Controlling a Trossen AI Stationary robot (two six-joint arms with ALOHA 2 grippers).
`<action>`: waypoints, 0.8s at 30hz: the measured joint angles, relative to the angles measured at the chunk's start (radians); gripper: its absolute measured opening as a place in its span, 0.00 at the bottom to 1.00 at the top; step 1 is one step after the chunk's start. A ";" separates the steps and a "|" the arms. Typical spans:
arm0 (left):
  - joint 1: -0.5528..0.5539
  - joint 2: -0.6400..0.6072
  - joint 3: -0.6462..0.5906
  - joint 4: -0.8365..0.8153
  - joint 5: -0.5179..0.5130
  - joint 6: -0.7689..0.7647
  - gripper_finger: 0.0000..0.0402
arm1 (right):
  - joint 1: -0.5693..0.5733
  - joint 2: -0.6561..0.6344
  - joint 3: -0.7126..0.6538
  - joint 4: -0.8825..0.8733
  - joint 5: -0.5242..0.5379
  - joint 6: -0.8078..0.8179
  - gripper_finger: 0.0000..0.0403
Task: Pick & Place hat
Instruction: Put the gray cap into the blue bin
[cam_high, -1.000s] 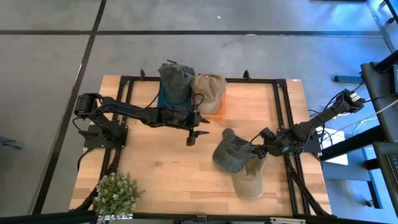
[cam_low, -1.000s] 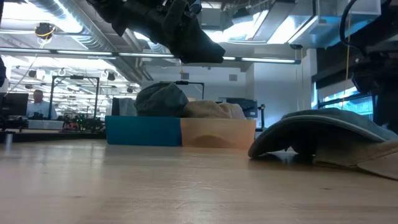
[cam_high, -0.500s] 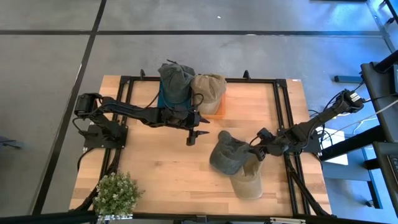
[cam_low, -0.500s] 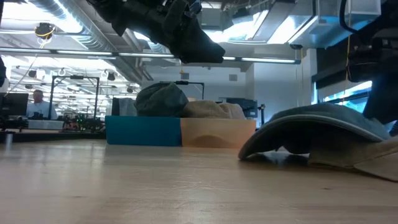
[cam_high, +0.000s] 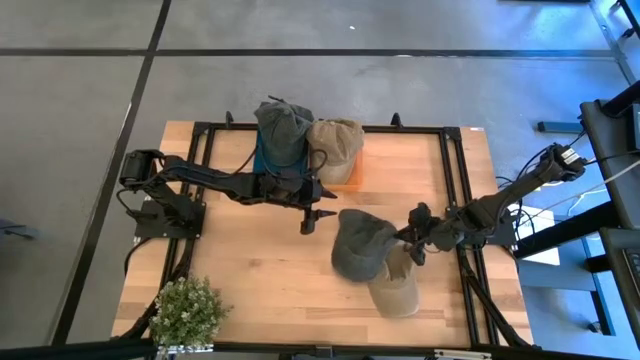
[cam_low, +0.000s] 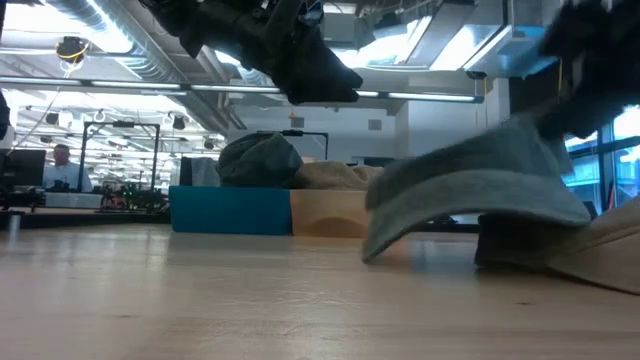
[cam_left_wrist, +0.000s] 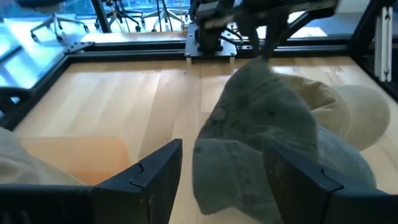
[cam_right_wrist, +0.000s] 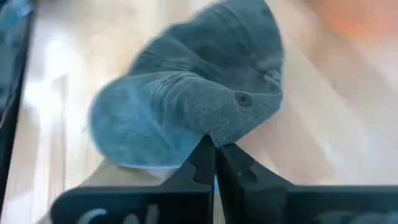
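Note:
A grey hat (cam_high: 358, 245) lies right of the table's middle, partly on a beige hat (cam_high: 395, 290). My right gripper (cam_high: 405, 240) is shut on the grey hat from its right side. In the low view the grey hat (cam_low: 470, 190) is tilted, raised on the gripper's side, its lower edge (cam_low: 372, 252) at the table. My left gripper (cam_high: 309, 218) hovers open above the table's middle, left of the grey hat (cam_left_wrist: 261, 118), touching nothing. At the far edge another grey hat (cam_high: 280, 125) sits on a blue box and another beige hat (cam_high: 337, 140) on an orange box. My right gripper pinches a fold of the grey hat's crown (cam_right_wrist: 219, 138), close to the top button (cam_right_wrist: 242, 98), between its two shut fingers (cam_right_wrist: 200, 163). The fingers come slanting down from the table's right side. The held side is raised; the far side rests low at the table.
A potted plant (cam_high: 185, 310) stands at the near left corner. The blue box (cam_low: 230, 210) and the orange box (cam_low: 350, 212) stand side by side at the far edge. Bare wood lies between the boxes, the plant and the hats.
My right gripper has shut on the grey hat's crown and moved toward the table's left, pulling the hat with it. The hat has slid left over the beige hat, and its held side has risen, so it now stands tilted.

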 joint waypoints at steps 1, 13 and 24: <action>0.001 0.000 0.000 0.000 0.000 -0.018 0.54 | 0.000 0.012 0.029 0.000 -0.011 -0.083 0.01; 0.042 -0.001 0.081 -0.061 0.347 -0.102 0.54 | -0.055 0.327 0.413 -0.057 -0.128 -0.716 0.01; 0.041 0.016 0.094 -0.190 0.403 -0.023 0.54 | -0.120 0.562 0.606 -0.102 -0.206 -0.937 0.00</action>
